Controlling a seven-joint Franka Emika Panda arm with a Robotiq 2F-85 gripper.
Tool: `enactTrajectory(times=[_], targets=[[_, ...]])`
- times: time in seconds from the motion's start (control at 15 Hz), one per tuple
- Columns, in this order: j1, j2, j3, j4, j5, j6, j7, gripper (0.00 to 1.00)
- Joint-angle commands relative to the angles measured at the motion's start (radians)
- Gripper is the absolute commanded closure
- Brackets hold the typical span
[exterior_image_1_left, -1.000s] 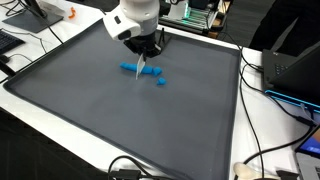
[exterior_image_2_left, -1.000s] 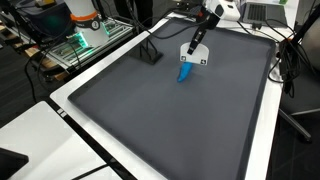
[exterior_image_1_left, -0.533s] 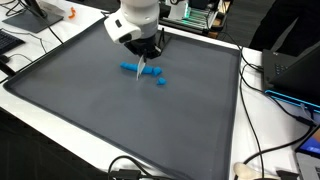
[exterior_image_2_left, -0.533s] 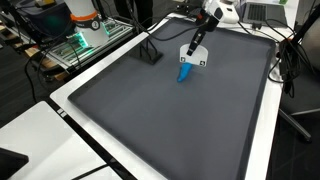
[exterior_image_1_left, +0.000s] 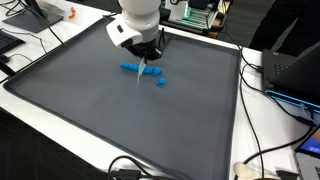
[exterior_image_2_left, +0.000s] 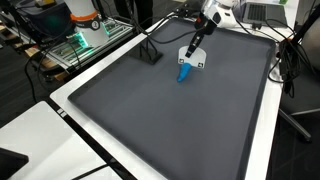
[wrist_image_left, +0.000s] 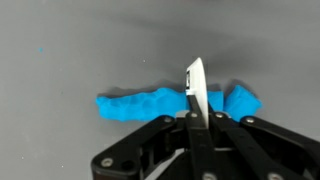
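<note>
My gripper (wrist_image_left: 196, 118) is shut on a thin white blade (wrist_image_left: 195, 88) that points down onto a strip of blue dough (wrist_image_left: 140, 104). The blade stands across the strip, with a short blue piece (wrist_image_left: 242, 100) on the other side of it. In both exterior views the gripper (exterior_image_1_left: 147, 55) (exterior_image_2_left: 197, 42) hangs over the dough (exterior_image_1_left: 130, 68) (exterior_image_2_left: 184, 73) on the dark grey mat (exterior_image_1_left: 90, 110). The blade tip (exterior_image_1_left: 142, 70) touches or nearly touches the dough. A small blue piece (exterior_image_1_left: 160, 82) lies apart, beside the strip.
The mat (exterior_image_2_left: 170, 120) sits on a white table with a raised rim. A black stand (exterior_image_2_left: 148, 52) is at one mat edge. Cables (exterior_image_1_left: 262, 80) and electronics (exterior_image_2_left: 85, 35) lie around the table edges.
The arm has shifted very slightly over the dough. The blue pieces have not moved.
</note>
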Motion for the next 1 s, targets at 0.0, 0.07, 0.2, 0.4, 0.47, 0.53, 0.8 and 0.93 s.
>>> enactTrajectory(times=[0.0,0.07,0.2,0.4,0.47,0.53,0.8,0.93], targets=[[-0.004,0.034,0.007,0.003,0.002,-0.028,-0.013,0.99],[-0.005,0.037,0.007,0.006,0.003,-0.037,-0.016,0.99],[-0.008,0.044,0.011,0.016,0.009,-0.071,-0.034,0.99],[-0.011,0.056,0.014,0.034,0.013,-0.115,-0.056,0.99],[-0.010,0.061,0.015,0.040,0.012,-0.131,-0.063,0.99],[-0.010,0.064,0.016,0.045,0.012,-0.143,-0.069,0.99],[-0.012,0.069,0.020,0.056,0.015,-0.208,-0.084,0.99],[-0.012,0.066,0.022,0.055,0.015,-0.223,-0.086,0.99]])
